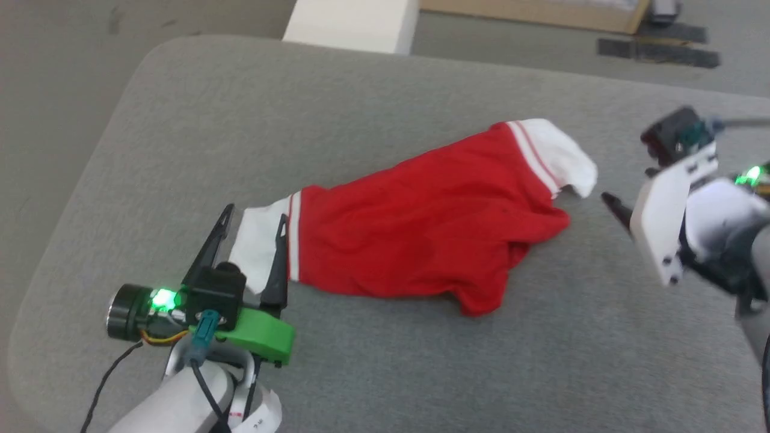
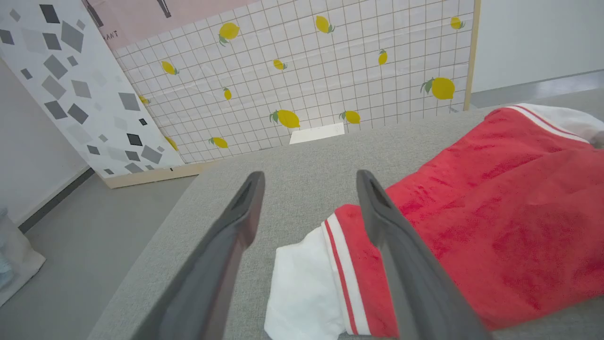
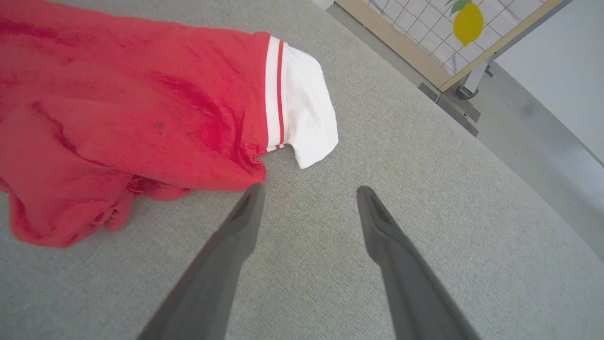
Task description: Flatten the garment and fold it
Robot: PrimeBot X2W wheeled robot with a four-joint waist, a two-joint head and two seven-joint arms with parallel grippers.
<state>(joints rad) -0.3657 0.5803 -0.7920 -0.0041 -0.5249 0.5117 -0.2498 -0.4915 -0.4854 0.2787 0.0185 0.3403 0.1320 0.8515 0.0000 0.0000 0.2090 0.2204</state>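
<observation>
Over the garment's left end – left gripper (image 1: 255, 213): fingers are standing wide apart, not clamping anything. They're straddling the white sleeve (image 1: 255, 243), with the right-hand finger sitting over the red-striped edge. Can't tell if it's actually touching the cloth.
Off the garment's right end – right gripper (image 3: 310, 188): also spread wide, nothing between the fingers. It's hovering over bare tabletop just beside the red edge, and the other white sleeve (image 3: 306, 123) is lying a bit past its tips.
Garment (image 1: 421, 234): it's lying rumpled on the table, stretched out between the two grippers with a white sleeve poking out at each end. The red body is bunching up in folds, and one corner is sticking out on the side nearest the robot.
Under the garment – grey table (image 1: 361, 120): fabric-covered with rounded corners, and it's carrying just the shirt.
Beyond the garment – lemon panel (image 2: 306, 71): white grid with yellow lemons, standing on the floor past the far table edge.
</observation>
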